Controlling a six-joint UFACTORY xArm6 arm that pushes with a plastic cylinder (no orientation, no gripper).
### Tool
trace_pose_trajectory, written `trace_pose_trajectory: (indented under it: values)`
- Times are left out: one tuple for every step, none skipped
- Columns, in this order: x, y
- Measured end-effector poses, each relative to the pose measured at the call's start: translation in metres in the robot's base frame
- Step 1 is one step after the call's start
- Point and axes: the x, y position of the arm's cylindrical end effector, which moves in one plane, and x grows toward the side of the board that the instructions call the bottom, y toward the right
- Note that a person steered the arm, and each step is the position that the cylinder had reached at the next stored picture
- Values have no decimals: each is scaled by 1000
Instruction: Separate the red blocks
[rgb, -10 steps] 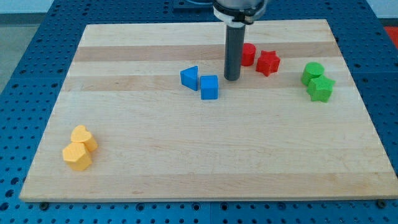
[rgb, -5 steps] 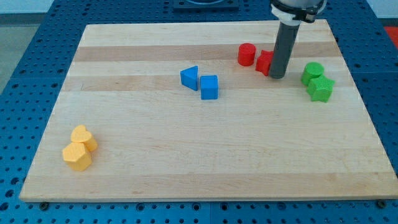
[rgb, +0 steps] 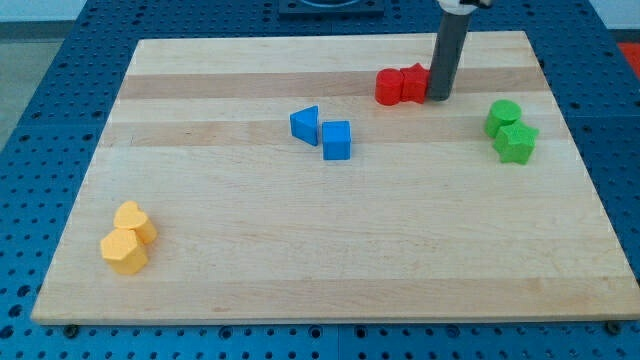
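Two red blocks sit touching near the view's top right of the wooden board: a red cylinder (rgb: 389, 87) on the left and a red star-shaped block (rgb: 414, 83) right of it, partly hidden by the rod. My tip (rgb: 438, 98) rests against the right side of the star-shaped block. The rod rises straight up out of the view's top.
A blue triangular block (rgb: 305, 125) and a blue cube (rgb: 337, 140) sit near the board's middle. A green cylinder (rgb: 503, 116) and a green star-shaped block (rgb: 517, 143) sit at the right. Two orange blocks (rgb: 128, 238) sit at the bottom left. The board (rgb: 330, 240) lies on a blue pegboard.
My tip moved from left of the red blocks around to their right side, then up and left. The red star-shaped block was pushed left against the red cylinder, which shifted slightly left.
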Motion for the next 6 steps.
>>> trace_pose_trajectory:
  values:
    - [-1, -19]
    - [-8, -38]
    - [-18, -56]
    - [-27, -75]
    - [-34, -93]
    - [-36, -113]
